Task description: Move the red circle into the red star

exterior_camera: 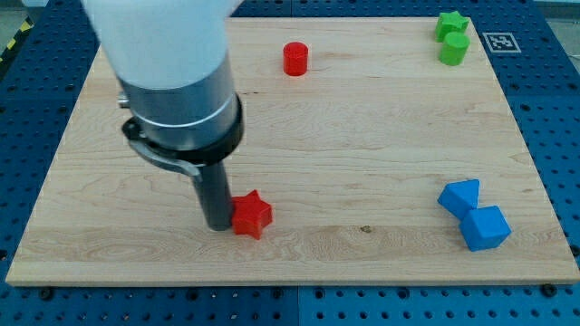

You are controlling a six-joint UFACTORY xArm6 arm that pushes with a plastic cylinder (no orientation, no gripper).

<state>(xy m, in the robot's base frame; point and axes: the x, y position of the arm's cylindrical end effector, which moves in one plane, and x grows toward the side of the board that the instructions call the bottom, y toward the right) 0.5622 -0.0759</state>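
The only marking I can find is a black-and-white square tag (497, 41) at the view's top right corner, just off the wooden board (362, 163); it carries a pattern, no letters I can read. The arm comes down from the view's top left, a pale housing over a dark collar (181, 113), and below that the straight dark rod stands close to upright. There are no jaws here to spread or press together, only the rod, and my tip (217, 226) rests on the board touching the left side of the red star (251, 215). The red star lies flat low on the board, one point aimed toward the view's top; it has no long axis worth naming. The red circle (295, 59), a short cylinder standing on its flat end with its axis upright, sits well apart from the red star, up near the view's top edge and slightly to the right of it. Far to the right of the red star, two blue blocks (473, 215) of angular shape touch each other. At the top right, well away from the red star, a green star (450, 24) sits against a green cylinder (454, 49).
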